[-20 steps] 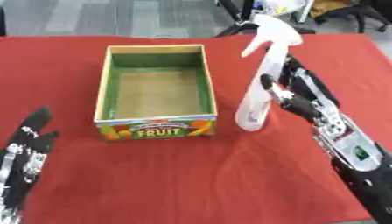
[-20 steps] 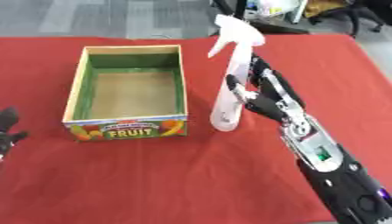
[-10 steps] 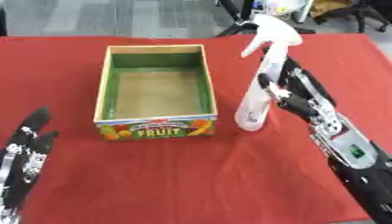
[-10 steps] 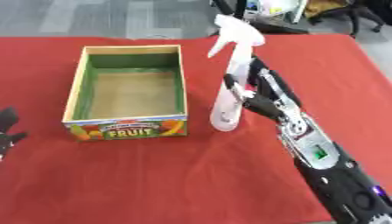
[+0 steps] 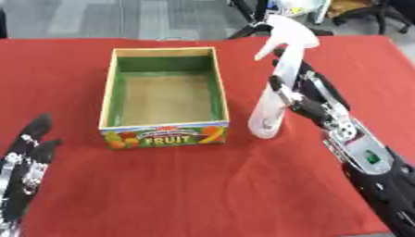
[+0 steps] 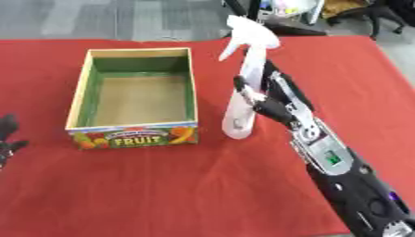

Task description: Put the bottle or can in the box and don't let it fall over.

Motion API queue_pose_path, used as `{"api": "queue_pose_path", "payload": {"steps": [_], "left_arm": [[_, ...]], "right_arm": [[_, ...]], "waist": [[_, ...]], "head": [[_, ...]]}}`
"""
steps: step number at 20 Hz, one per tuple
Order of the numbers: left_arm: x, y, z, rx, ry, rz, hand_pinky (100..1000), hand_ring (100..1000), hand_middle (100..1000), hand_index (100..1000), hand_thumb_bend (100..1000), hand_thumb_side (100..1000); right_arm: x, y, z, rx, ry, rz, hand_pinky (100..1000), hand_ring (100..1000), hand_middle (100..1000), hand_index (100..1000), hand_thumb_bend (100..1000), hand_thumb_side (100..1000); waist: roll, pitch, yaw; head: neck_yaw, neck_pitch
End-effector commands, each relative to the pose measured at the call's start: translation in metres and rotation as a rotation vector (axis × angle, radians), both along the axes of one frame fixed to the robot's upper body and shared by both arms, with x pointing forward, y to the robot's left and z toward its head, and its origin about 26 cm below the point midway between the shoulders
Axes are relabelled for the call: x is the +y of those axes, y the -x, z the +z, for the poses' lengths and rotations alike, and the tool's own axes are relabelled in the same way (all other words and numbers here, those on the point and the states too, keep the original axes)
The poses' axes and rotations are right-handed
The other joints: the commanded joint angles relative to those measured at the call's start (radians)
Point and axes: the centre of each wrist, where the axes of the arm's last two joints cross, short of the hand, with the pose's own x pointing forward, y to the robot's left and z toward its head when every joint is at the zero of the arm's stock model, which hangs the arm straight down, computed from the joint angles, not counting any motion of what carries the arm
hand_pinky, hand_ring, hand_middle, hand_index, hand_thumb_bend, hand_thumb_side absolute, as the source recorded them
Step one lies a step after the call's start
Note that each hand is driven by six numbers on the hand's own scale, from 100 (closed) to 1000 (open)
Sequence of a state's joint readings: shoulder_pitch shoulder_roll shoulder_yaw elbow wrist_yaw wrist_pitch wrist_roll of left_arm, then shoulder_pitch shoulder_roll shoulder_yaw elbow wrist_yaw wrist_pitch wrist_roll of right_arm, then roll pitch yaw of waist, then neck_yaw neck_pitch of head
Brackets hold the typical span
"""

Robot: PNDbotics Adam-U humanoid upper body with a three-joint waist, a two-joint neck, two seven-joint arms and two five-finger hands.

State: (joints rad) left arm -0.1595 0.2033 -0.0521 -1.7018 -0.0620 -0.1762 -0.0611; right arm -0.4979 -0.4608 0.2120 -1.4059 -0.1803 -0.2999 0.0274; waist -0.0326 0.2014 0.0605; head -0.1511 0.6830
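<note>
At the lower left corner the left hand [image 5: 24,171] rests on the red cloth [image 5: 203,185], palm down with its fingers straight and relaxed, holding nothing; in the right eye view only its fingertips show at the left edge. To its right, near the middle of the cloth, sits the box [image 5: 165,135], an open cardboard tray with green inner walls, a brown floor and a printed front panel that reads FRUIT among pictures of fruit. Nothing lies inside it. Just beside the box's right front corner, apart from it, stands the bottle [image 5: 272,104], a pale translucent spray bottle with a white trigger head [image 5: 290,33] whose nozzle points left toward the box. The bottle stands upright on the cloth, outside the box, leaning slightly so that its head sits further right than its base. The right hand [image 5: 312,102] comes in from the lower right, its black forearm running up from that corner, and it lies against the bottle's right side at mid height. Its thumb [image 6: 246,89] curls across the front of the bottle and the fingers reach behind it, but the hand is open and not grasping the bottle. Beyond the cloth's far edge are a grey floor and chair legs.
</note>
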Motion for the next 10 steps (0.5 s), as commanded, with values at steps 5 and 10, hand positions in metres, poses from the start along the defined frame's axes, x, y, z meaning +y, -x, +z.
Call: {"api": "queue_pose_path", "payload": {"steps": [5, 10], "left_arm": [[-0.0011, -0.0010, 0.0072, -0.024, -0.005, -0.013, 874, 1000, 956, 898, 487, 755], [-0.0013, -0.0011, 0.0074, -0.024, -0.005, -0.014, 874, 1000, 956, 898, 488, 755]], "right_arm": [[0.0007, -0.0054, 0.0106, -0.026, 0.006, 0.009, 855, 988, 1000, 1000, 226, 481], [0.0018, -0.0080, 0.0113, -0.023, 0.001, 0.007, 851, 983, 1000, 1000, 225, 481]], "waist": [[0.002, -0.021, 0.003], [0.002, -0.020, 0.005]], "head": [[-0.004, -0.001], [-0.005, -0.001]]}}
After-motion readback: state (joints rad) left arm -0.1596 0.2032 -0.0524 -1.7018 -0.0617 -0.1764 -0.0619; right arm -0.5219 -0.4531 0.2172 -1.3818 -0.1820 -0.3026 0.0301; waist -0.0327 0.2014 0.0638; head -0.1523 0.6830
